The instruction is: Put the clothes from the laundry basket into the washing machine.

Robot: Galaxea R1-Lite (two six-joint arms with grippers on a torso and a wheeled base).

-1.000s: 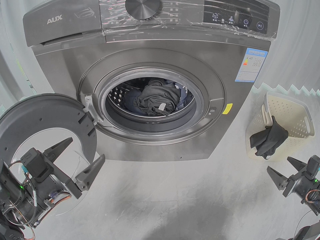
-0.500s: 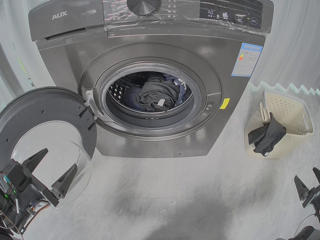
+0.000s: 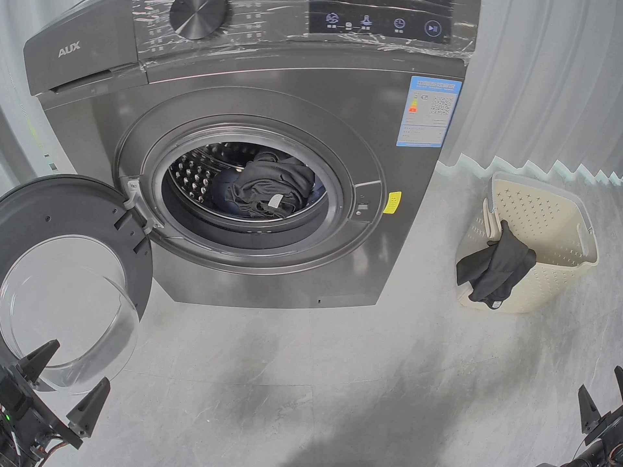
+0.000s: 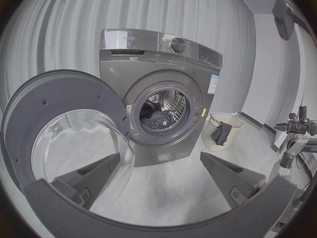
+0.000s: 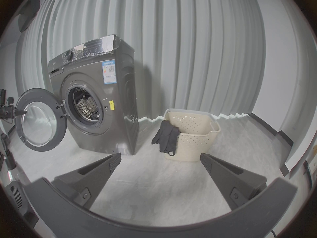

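A grey washing machine (image 3: 259,92) stands with its round door (image 3: 71,228) swung open to the left. Dark clothes (image 3: 269,186) lie inside the drum. To its right a cream laundry basket (image 3: 551,228) stands on the floor, with a black garment (image 3: 496,270) draped over its front rim. My left gripper (image 3: 65,381) is open and empty, low at the near left in front of the door. At the near right edge my right gripper (image 3: 603,394) is open and empty, well short of the basket (image 5: 194,133). The garment (image 5: 166,138) hangs outside the basket's wall.
Pale corrugated curtain walls (image 3: 551,72) close off the space behind the machine and basket. The open door (image 4: 62,116) juts out on the left. Bare grey floor (image 3: 337,371) lies between the grippers, the machine and the basket.
The whole head picture has shifted left, so the camera has turned or backed off. Both grippers have dropped toward the picture's lower corners, still open and empty.
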